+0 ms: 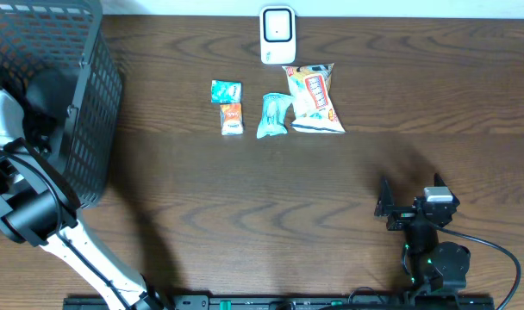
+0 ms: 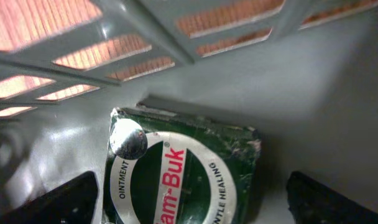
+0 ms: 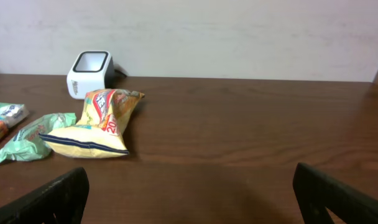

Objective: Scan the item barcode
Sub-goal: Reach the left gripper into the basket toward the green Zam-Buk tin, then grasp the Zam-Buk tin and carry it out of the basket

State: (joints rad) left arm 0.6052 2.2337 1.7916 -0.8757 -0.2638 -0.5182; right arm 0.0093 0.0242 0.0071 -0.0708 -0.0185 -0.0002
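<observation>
Down inside the black mesh basket (image 1: 98, 95) at the left edge of the surface (image 1: 245, 198), the left end effector (image 2: 192, 208) stands wide open, one finger on each side of a green ointment pack (image 2: 183, 174). The pack lies flat on the basket's pale floor near the foot of the mesh wall, its white ring of lettering facing up. The right-hand finger is clearly apart from it. The left-hand finger (image 2: 52, 199) is just beside its edge, and I cannot tell whether they touch.

The right end effector (image 3: 192, 199) is also wide open and holds nothing; it sits well above the bare wood at the near right. Well ahead of it, at the far edge, stands the white scanner (image 1: 277, 34). Just in front of the scanner lies a yellow snack bag (image 1: 314, 96), with a pale green packet (image 1: 274, 115) beside it. Further left are a small orange packet (image 1: 233, 119) and a teal one (image 1: 226, 89).
</observation>
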